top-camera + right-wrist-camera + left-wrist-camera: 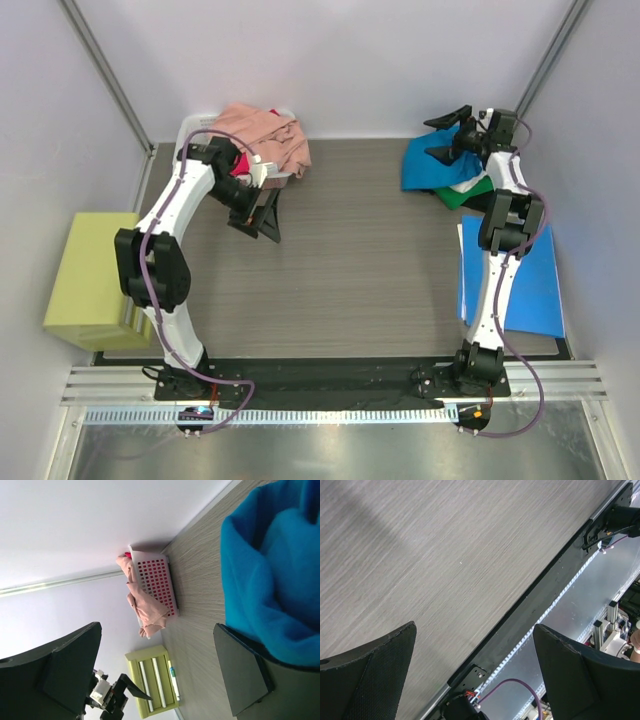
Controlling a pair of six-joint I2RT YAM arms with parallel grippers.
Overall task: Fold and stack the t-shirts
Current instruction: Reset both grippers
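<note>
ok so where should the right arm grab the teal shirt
I'd pinch the raised rolled fold of the teal-blue t-shirt, coming down from above with the open right gripper; it bulges clear of the table and of the green t-shirt beneath.

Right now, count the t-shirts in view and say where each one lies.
6: salmon pink shirt heaped over the basket far left, magenta-red shirt inside it, teal-blue shirt far right, white, green and black shirts under it. More may be hidden in either pile.
</note>
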